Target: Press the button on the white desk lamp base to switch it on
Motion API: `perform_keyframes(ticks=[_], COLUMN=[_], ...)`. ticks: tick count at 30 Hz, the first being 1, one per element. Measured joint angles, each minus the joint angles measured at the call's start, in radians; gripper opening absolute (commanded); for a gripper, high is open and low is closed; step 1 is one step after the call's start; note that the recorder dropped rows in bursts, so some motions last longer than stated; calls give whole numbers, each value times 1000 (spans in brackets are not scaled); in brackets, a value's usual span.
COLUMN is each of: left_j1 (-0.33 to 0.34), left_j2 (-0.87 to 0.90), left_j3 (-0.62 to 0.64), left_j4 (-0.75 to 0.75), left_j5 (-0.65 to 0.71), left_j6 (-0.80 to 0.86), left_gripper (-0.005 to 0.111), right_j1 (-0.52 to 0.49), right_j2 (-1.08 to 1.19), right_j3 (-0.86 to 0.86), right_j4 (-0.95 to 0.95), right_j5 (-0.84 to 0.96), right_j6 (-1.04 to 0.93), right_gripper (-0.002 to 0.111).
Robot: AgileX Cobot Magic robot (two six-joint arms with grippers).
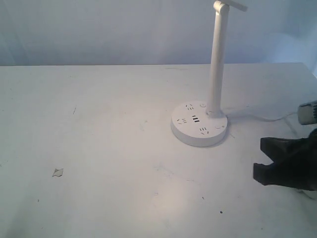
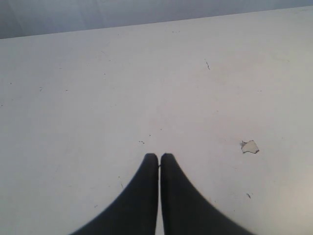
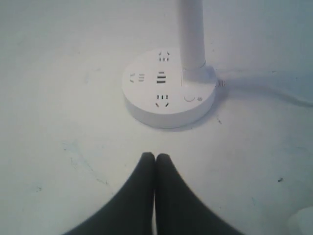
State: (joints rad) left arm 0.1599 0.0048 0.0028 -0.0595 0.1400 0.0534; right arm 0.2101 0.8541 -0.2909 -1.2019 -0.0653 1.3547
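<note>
The white desk lamp base is a round flat disc with socket holes and dark USB slots, right of the table's middle. Its white pole rises from the back right. In the right wrist view the base lies straight ahead of my right gripper, and a round button shows on the disc beside the pole. That gripper is shut, empty, a short gap from the base. In the exterior view the right gripper hangs right of the base. My left gripper is shut over bare table, out of the exterior view.
A thin white cable runs from the base toward the right edge, where a white-grey object is cut off. A small pale chip lies on the table at the left; the chip also sits near the left gripper.
</note>
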Motion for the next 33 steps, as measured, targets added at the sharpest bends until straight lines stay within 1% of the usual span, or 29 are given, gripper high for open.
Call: perform_keyframes(ticks=[7, 12, 20, 27, 33], left_j1=[0, 0, 0, 0, 0], left_j2=[0, 0, 0, 0, 0], left_j3=[0, 0, 0, 0, 0], left_j4=[0, 0, 0, 0, 0], left_j5=[0, 0, 0, 0, 0], left_j6=[0, 0, 0, 0, 0], left_gripper=[1, 1, 1, 1, 1], right_j1=[0, 0, 0, 0, 0], right_j2=[-242, -345, -369, -370, -370], right_j3=[36, 64, 78, 78, 78], right_j4=[0, 0, 2, 8, 2], right_j5=[-2, -2, 25, -77, -82], right_j6=[33, 33, 41, 65, 64], right_gripper=[0, 0, 0, 0, 0])
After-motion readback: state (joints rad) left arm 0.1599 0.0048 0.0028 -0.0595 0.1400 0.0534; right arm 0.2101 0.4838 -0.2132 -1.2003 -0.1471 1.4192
